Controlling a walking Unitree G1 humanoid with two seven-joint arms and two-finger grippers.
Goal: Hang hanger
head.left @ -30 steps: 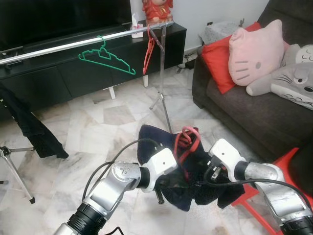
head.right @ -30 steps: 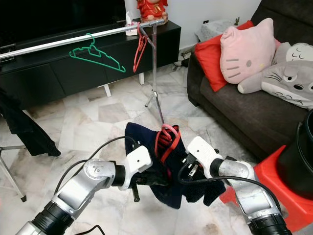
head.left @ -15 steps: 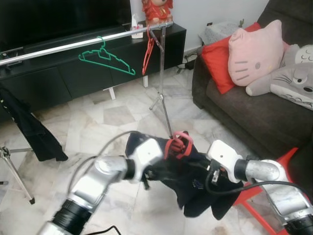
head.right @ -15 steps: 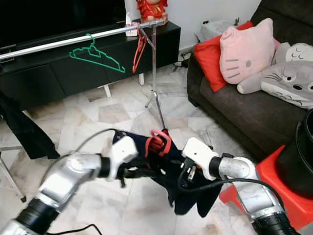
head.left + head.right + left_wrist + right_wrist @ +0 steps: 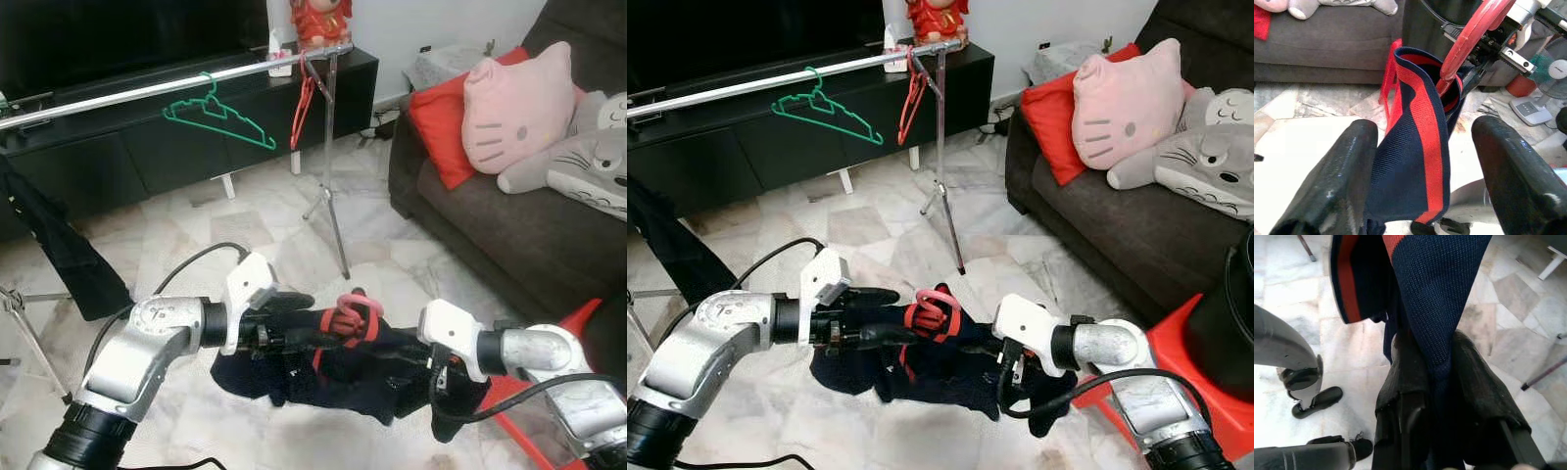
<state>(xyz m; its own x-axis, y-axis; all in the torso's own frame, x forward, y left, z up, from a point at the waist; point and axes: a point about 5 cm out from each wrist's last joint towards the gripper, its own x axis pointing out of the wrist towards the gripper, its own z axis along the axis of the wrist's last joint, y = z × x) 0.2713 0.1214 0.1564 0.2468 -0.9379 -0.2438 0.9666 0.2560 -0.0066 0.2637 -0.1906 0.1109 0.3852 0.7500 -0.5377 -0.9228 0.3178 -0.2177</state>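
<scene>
Our right tool [image 5: 1437, 396] pinches the dark shirt [image 5: 343, 367]; our left tool [image 5: 1420, 166] seems spread wide. The red hanger [image 5: 351, 315] could slip out.

Navy garment [image 5: 333, 367] now stretched flat, left gripper [image 5: 294, 328] farther left, red hanger [image 5: 351, 315] lower.

Both silver arms reach forward and bend inward toward each other at mid-height. The left end effector [image 5: 323, 333] points to the robot's right, its black fingers [image 5: 1332, 191] spread wide apart. The right end effector [image 5: 1014, 377] points to the robot's left and partly down from its bent wrist, its fingers [image 5: 1405, 382] pinched tight on dark cloth [image 5: 1435, 298]
</scene>
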